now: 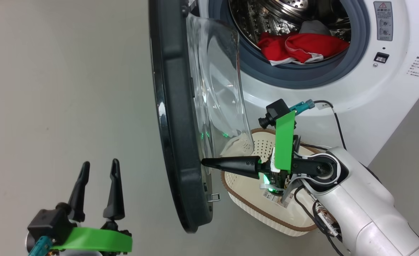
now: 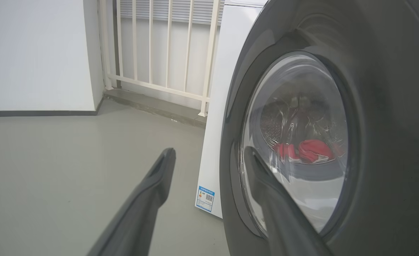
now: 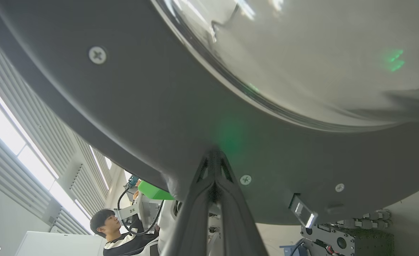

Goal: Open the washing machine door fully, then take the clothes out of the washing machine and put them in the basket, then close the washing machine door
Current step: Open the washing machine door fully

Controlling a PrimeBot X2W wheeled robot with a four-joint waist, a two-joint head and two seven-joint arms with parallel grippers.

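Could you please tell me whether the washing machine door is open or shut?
Open. The washing machine door stands swung out, edge-on in the head view, and the clothes lie uncovered in the drum.

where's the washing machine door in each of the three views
Head view: the washing machine door stands edge-on at centre, top to bottom.
Left wrist view: its outer face covers the right half.
Right wrist view: its inner rim spans the upper picture.
Shared landmark: the glass bowl window.
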